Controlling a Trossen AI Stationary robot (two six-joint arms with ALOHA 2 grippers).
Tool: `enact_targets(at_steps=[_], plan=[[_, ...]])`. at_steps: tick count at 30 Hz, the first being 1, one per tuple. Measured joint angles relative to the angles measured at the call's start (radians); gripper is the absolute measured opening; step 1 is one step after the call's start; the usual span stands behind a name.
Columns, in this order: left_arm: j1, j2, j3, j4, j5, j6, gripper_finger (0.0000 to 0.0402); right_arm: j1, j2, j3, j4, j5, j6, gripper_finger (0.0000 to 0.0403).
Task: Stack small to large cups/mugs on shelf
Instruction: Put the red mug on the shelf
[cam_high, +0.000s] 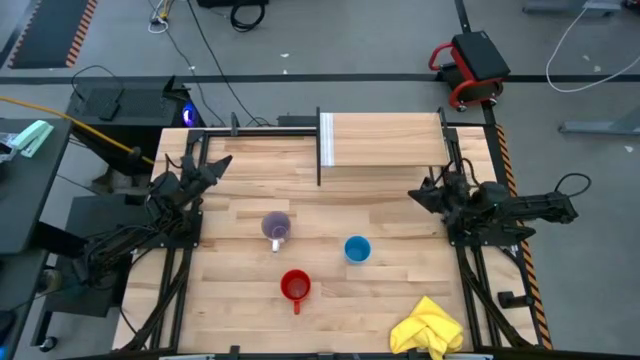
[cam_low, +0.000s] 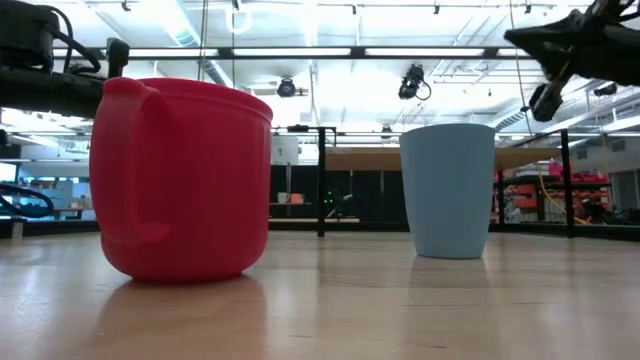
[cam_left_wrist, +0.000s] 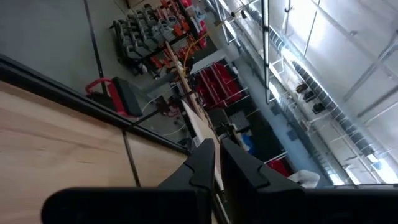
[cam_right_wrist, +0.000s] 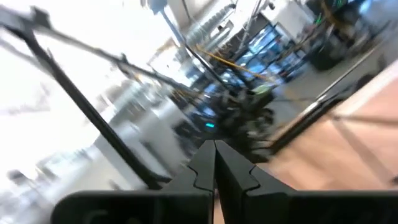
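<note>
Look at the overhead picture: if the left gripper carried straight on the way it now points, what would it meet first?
Probably nothing on the table. The left gripper, fingers shut and empty, points toward the table's far side, roughly at the shelf's near corner. Its wrist view looks above the tabletop, so it may pass clear. The mugs lie off that line.

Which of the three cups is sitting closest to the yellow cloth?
The blue cup. It is the rightmost of the three, on the same side as the yellow cloth; the red mug and purple mug sit farther left.

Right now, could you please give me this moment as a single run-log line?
stage: not started | left gripper: shut, empty, left edge | right gripper: shut, empty, right edge | red mug, blue cup, purple mug: on table | shelf: bare
</note>
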Motion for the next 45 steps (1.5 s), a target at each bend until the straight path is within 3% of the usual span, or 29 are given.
enact_targets(at_steps=[5,11,15,21,29,34,39,45], plan=[[0.0,0.0,0.0,0.002,0.038,-0.112,0.004,0.0,0.0,0.0,0.083,0.0,0.148,0.0014],[-0.021,0.0,0.0,0.036,0.287,-0.16,0.0032,0.0,0.0,0.001,0.165,0.0,0.127,0.0014],[-0.104,0.0,0.0,0.102,0.333,-0.176,0.0028,0.0,0.0,0.001,0.225,0.0,0.16,0.0014],[-0.236,0.0,0.0,0.23,0.294,-0.149,0.0034,0.001,0.001,0.027,0.313,-0.065,0.193,0.0014],[-0.409,0.003,0.014,0.263,0.192,-0.075,0.003,0.026,0.117,0.212,0.27,-0.143,0.073,0.0014],[-0.534,0.047,0.077,0.266,0.094,0.012,0.0025,0.029,0.273,0.392,0.051,-0.184,0.064,0.0014],[-0.671,0.175,0.187,0.245,0.004,0.093,0.0025,0.029,0.472,0.586,-0.165,-0.254,0.064,0.0014],[-0.832,0.408,0.361,-0.024,-0.101,0.098,0.0025,0.03,0.673,0.793,-0.431,-0.357,0.042,0.0014]])
